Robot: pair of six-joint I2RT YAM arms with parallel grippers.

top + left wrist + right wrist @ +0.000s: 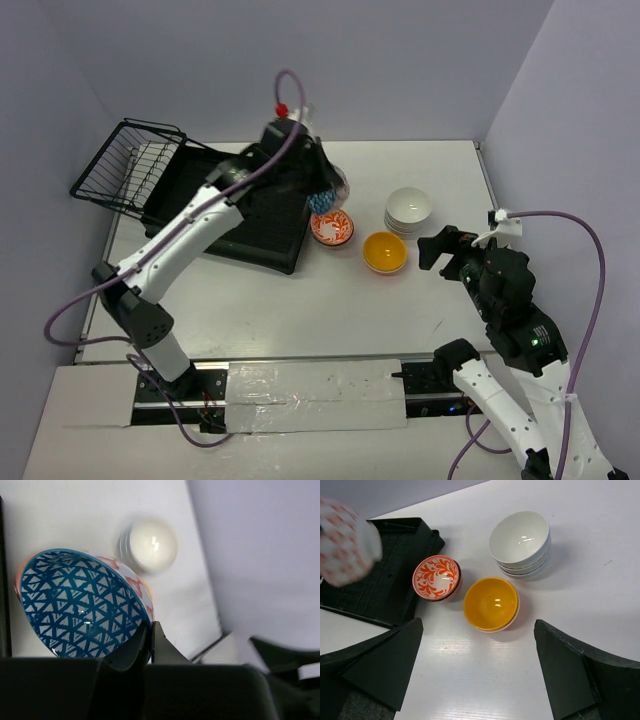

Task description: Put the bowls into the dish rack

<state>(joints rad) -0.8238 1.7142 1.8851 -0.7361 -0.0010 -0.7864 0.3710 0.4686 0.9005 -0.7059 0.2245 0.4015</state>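
Note:
My left gripper (pixel 318 185) is shut on the rim of a blue-patterned bowl (pixel 327 204) and holds it in the air, tilted, over the right edge of the black dish rack (pixel 250 225). In the left wrist view the fingers pinch its rim (pixel 149 632), and the bowl (pixel 80 605) has a blue triangle pattern inside and orange-red marks outside. An orange-patterned bowl (pixel 332 228), a yellow bowl (pixel 384 252) and a stack of white bowls (pixel 408 210) sit on the table to the right of the rack. My right gripper (pixel 440 250) is open and empty, beside the yellow bowl (pixel 491 603).
The rack's wire basket (pixel 130 165) stands at its far left end, tipped up. The right wrist view shows the orange-patterned bowl (pixel 436 577) touching the rack's corner (pixel 380 580), the white stack (pixel 520 540), and the held bowl blurred at top left (pixel 345 540).

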